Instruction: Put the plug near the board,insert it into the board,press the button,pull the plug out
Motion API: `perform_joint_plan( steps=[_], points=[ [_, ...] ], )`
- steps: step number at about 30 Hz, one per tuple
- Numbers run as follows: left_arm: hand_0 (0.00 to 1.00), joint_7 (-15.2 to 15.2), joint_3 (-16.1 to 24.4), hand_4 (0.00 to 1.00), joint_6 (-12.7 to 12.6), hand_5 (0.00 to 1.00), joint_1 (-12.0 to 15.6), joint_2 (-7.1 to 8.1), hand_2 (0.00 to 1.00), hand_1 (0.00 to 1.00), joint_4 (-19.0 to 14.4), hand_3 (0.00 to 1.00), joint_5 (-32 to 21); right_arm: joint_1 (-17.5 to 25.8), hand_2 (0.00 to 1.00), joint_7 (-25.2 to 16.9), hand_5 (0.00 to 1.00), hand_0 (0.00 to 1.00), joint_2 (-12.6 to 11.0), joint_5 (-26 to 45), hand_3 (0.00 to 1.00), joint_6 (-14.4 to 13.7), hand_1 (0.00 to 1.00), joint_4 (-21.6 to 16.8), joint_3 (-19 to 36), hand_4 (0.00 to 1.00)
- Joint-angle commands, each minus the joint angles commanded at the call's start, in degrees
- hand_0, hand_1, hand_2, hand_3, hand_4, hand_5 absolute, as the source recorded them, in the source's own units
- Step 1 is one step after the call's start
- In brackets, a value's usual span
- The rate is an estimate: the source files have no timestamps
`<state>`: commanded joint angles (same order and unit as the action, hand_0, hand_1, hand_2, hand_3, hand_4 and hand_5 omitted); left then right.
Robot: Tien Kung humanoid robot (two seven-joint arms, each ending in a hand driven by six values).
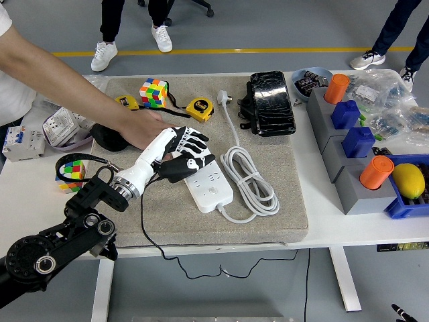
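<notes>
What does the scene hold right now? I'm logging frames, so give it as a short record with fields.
left hand: over the far end of the power strip, fingers curled around a black plug
right hand: fingertips just in view at the bottom right corner
person's hand: flat on the mat beside the strip's far end
strip's cable: coiled to the strip's right, white plug lying free
nearby: yellow tape measure, two colour cubes

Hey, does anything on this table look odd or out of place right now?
Yes. A person's hand lies on the mat right under the robot's left hand, at the power strip's far end, so they crowd the same spot. Nothing looks spilled or broken.
</notes>
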<state>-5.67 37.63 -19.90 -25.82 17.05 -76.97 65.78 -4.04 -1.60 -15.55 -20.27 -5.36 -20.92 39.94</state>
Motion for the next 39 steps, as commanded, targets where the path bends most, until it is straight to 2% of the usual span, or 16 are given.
perform_joint_plan(
  steps=[2, 3, 8, 9, 10, 14, 15, 18, 20, 21, 26, 27, 32, 33, 38, 39],
  points=[
    [0.679, -1.53, 0.07, 0.941, -0.41, 0.424, 0.06, -0.04, 0.717, 0.702, 0.24, 0.720, -1.30, -0.06, 0.619, 0.00, 0.538, 0.569, -0.01, -0.03, 0.551, 0.00, 0.640, -0.01, -0.03, 0.969],
    [0.752, -2.05, 0.09, 0.963, -0.38, 0.513, 0.07, -0.07, 0.829, 0.783, 0.37, 0.818, -2.10, -0.07, 0.619, 0.00, 0.537, 0.569, -0.01, -0.04, 0.551, 0.01, 0.640, -0.03, 0.00, 0.969],
    [0.752, -3.55, 0.03, 0.963, 0.12, 0.513, 0.25, -0.07, 0.829, 0.783, 1.17, 0.818, -4.57, -0.13, 0.619, 0.02, 0.537, 0.569, -0.04, -0.17, 0.551, -0.01, 0.640, -0.08, 0.11, 0.969],
    [0.805, -3.61, 0.02, 0.972, 0.05, 0.523, 0.26, -0.06, 0.847, 0.815, 1.29, 0.830, -4.43, -0.14, 0.619, 0.02, 0.537, 0.568, -0.06, -0.18, 0.551, -0.01, 0.640, -0.11, 0.14, 0.969],
    [0.805, -3.62, 0.02, 0.972, -0.13, 0.523, 0.26, -0.07, 0.847, 0.815, 1.52, 0.830, -3.96, -0.15, 0.619, 0.02, 0.537, 0.568, -0.10, -0.22, 0.551, -0.02, 0.640, -0.15, 0.15, 0.969],
    [0.805, -2.68, 0.09, 0.972, -2.87, 0.523, 0.11, -0.15, 0.847, 0.815, 2.36, 0.830, 1.54, -0.24, 0.619, 0.04, 0.537, 0.568, -0.18, -0.31, 0.551, -0.02, 0.640, -0.20, 0.01, 0.969],
    [0.797, -2.03, 0.10, 0.963, -3.75, 0.465, 0.02, -0.17, 0.811, 0.798, 2.62, 0.814, 3.69, -0.27, 0.619, 0.04, 0.538, 0.569, -0.19, -0.31, 0.551, -0.03, 0.640, -0.21, -0.02, 0.970],
    [0.797, -0.01, 0.02, 0.963, -5.09, 0.465, -0.26, -0.23, 0.811, 0.798, 3.31, 0.814, 9.30, -0.32, 0.619, 0.04, 0.538, 0.569, -0.24, -0.39, 0.551, -0.04, 0.640, -0.27, -0.04, 0.970],
    [0.797, 1.38, -0.05, 0.963, -5.40, 0.465, -0.49, -0.33, 0.811, 0.798, 3.78, 0.814, 12.74, -0.34, 0.619, 0.04, 0.538, 0.569, -0.28, -0.45, 0.551, -0.04, 0.640, -0.33, -0.07, 0.970],
    [0.774, 2.04, -0.07, 0.957, -5.46, 0.461, -0.62, -0.38, 0.778, 0.763, 3.99, 0.801, 14.58, -0.39, 0.619, 0.04, 0.539, 0.569, -0.31, -0.46, 0.552, -0.04, 0.640, -0.34, -0.12, 0.971],
    [0.774, 4.97, -1.18, 0.957, -5.29, 0.461, -1.18, -0.43, 0.778, 0.763, 4.77, 0.801, 22.06, -0.44, 0.619, 0.05, 0.539, 0.569, -0.36, -0.51, 0.552, -0.05, 0.640, -0.38, -0.08, 0.971],
    [0.702, 5.22, -1.45, 0.956, -5.24, 0.418, -1.28, -0.43, 0.706, 0.702, 4.92, 0.761, 22.77, -0.43, 0.619, 0.04, 0.539, 0.569, -0.37, -0.50, 0.552, -0.06, 0.640, -0.38, -0.05, 0.971],
    [0.702, 7.86, -2.38, 0.956, -3.97, 0.418, -1.77, -0.61, 0.706, 0.702, 5.99, 0.761, 25.34, -0.36, 0.619, 0.05, 0.539, 0.569, -0.41, -0.51, 0.552, -0.05, 0.640, -0.40, -0.09, 0.971],
    [0.677, 8.52, -2.66, 0.951, -3.75, 0.428, -1.92, -0.65, 0.676, 0.673, 6.31, 0.751, 25.70, -0.35, 0.618, 0.04, 0.539, 0.569, -0.40, -0.51, 0.552, -0.04, 0.640, -0.40, -0.11, 0.971],
    [0.677, 9.54, -3.45, 0.951, -3.78, 0.428, -2.50, -0.96, 0.676, 0.673, 8.19, 0.751, 26.87, -0.24, 0.618, 0.02, 0.539, 0.569, -0.35, -0.54, 0.552, -0.01, 0.640, -0.43, -0.14, 0.971],
    [0.637, 9.63, -3.45, 0.944, -3.86, 0.417, -2.59, -1.06, 0.641, 0.641, 8.53, 0.733, 27.44, -0.25, 0.619, 0.02, 0.540, 0.568, -0.34, -0.54, 0.552, -0.01, 0.640, -0.42, -0.15, 0.971]
  ],
)
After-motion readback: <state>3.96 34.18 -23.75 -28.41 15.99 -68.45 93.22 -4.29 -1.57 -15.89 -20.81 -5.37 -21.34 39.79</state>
